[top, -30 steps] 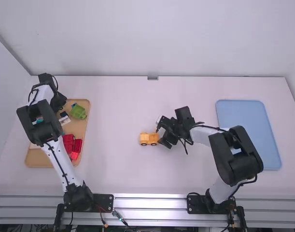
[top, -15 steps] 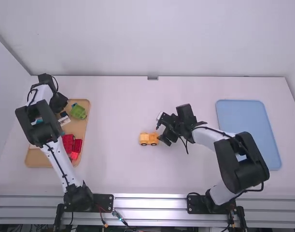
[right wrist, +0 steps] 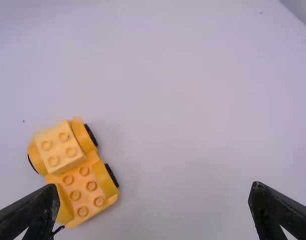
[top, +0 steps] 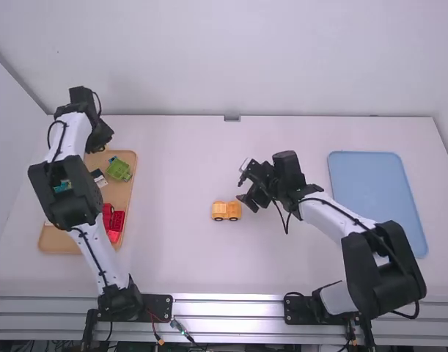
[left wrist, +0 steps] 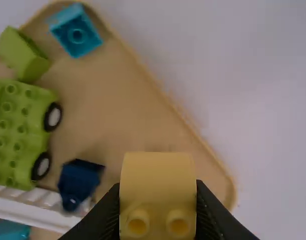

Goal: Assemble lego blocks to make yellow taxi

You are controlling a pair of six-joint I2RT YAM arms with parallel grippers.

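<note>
Brick tray (top: 119, 193) lies partly under left arm (top: 93, 246) (left hand (top: 101, 145) gripping yellow block (left wrist: 157, 175), right hand (top: 243, 183) wide).

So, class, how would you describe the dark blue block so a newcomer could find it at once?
On the table, at the high view's left, is a tan tray. Inside is a green car base; the block lies near its wheels, against a white piece. Its dark blue sets it apart from both neighbours.
</note>
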